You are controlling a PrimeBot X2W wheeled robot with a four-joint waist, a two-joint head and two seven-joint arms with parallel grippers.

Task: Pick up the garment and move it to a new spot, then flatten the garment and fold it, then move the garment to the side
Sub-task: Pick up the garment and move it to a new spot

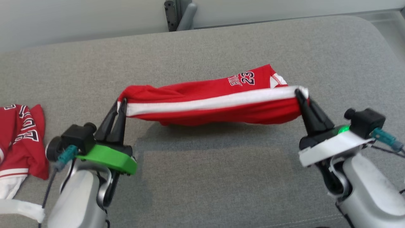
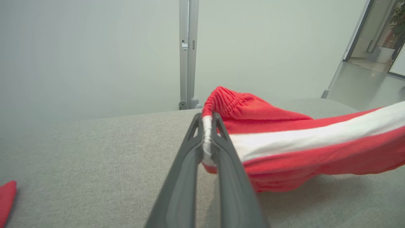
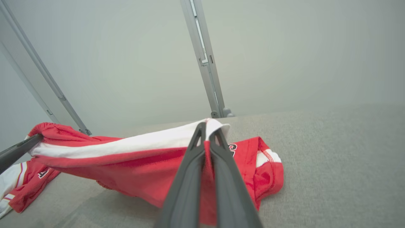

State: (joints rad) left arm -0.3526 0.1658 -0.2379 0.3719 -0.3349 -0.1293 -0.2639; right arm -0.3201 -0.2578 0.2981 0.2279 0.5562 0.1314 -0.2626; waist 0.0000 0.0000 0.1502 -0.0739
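Slip risk: left gripper [image 1: 119, 102] and right gripper [image 1: 299, 92] each pinch a thin edge of the shorts [image 1: 205, 109], so stretching apart could tug cloth free.

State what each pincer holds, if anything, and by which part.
Both hold the red shorts by the white side stripe: left pincer at the waistband end, right pincer at the hem end.

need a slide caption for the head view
Left pincer and right pincer hold the red shorts stretched over a grey cushion.

Matt red knit garment [image 1: 208, 101] over rough grey woven couch fabric [image 1: 221, 177].
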